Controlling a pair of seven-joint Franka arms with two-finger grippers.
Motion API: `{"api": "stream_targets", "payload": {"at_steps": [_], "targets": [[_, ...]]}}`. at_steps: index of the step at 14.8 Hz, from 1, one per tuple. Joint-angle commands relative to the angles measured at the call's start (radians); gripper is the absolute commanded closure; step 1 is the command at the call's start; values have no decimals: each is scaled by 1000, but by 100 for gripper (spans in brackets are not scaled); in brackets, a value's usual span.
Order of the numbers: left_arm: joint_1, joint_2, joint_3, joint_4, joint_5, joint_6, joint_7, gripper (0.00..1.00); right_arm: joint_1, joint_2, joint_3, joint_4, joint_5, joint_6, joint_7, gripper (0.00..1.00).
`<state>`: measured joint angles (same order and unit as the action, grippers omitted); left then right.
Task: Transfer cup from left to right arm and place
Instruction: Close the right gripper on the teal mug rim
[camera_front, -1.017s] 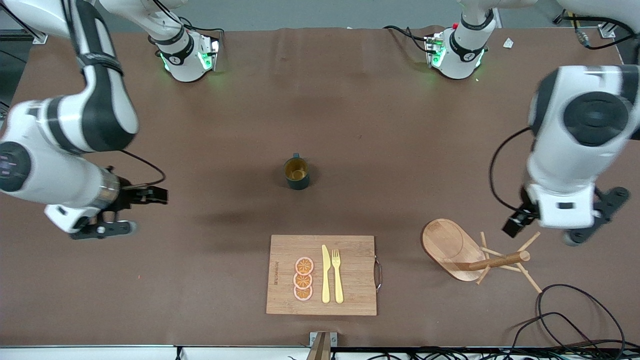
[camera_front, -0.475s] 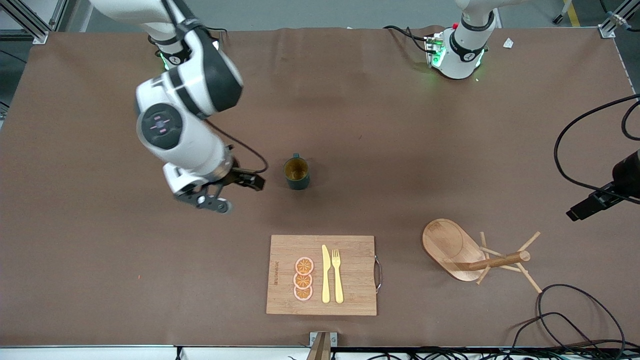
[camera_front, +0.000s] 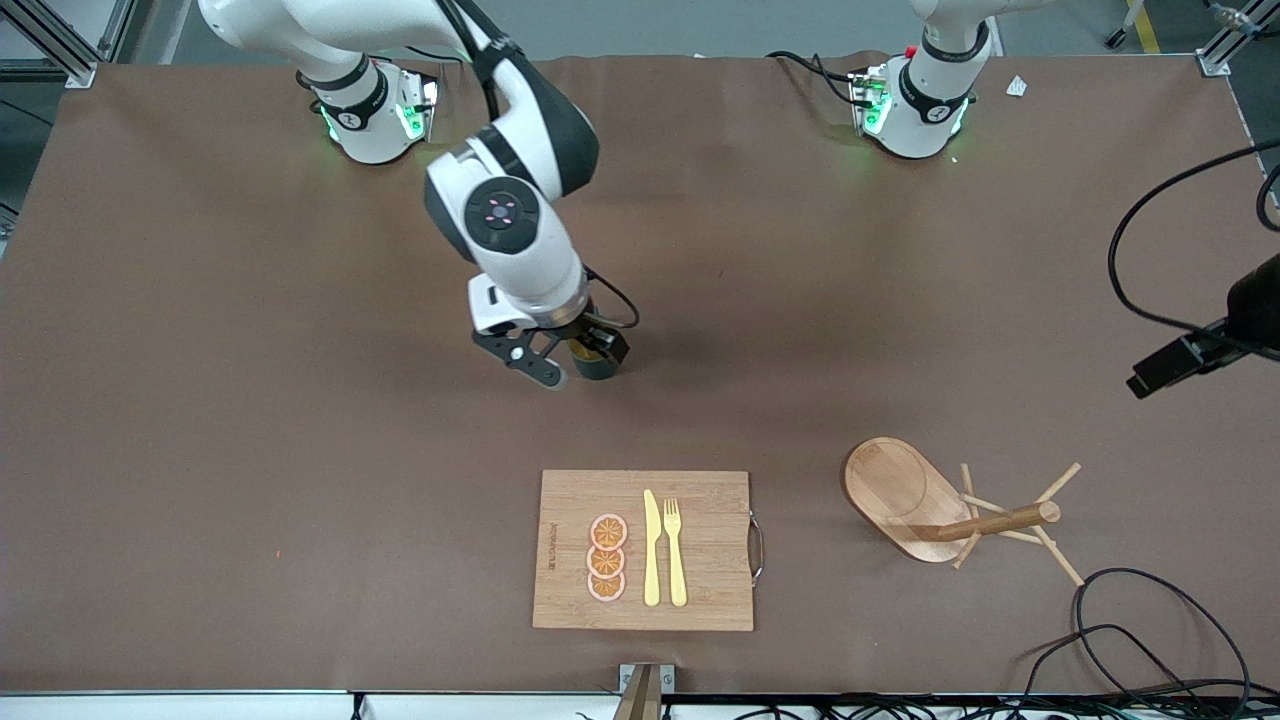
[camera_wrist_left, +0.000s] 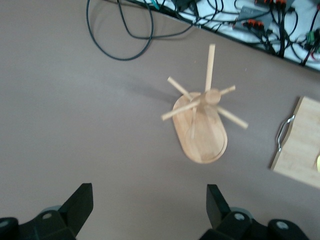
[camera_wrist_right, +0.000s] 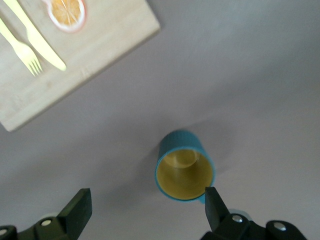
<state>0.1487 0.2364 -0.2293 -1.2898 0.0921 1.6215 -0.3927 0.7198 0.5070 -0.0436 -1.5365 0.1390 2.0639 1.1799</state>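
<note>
Front view hides most of your one cup (camera_front: 598, 368) under the right gripper (camera_front: 560, 365), jaws wide; left gripper (camera_wrist_left: 150, 212), likewise wide, shows only partly, at that view's right edge.

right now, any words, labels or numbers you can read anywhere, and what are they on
None can be read.
Cutting board: a dark mark runs along the edge toward the right arm's end, too small to read.
Cup: no text shows.
Wooden rack: no text shows.

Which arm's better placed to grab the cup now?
Right. The right gripper hangs open over the cup. The left gripper is open over bare table near the wooden rack.
</note>
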Motion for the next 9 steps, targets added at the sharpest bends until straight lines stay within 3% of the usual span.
{"api": "stream_targets", "payload": {"at_steps": [1, 6, 9], "targets": [[-23, -118, 50, -112, -75, -38, 60, 0, 38, 18, -12, -54, 16, 56, 27, 0], [-79, -259, 108, -295, -115, -38, 166, 0, 75, 70, -13, -85, 17, 159, 63, 0], [-96, -290, 108, -332, -114, -38, 225, 0, 84, 99, -13, -83, 11, 176, 60, 6]]}}
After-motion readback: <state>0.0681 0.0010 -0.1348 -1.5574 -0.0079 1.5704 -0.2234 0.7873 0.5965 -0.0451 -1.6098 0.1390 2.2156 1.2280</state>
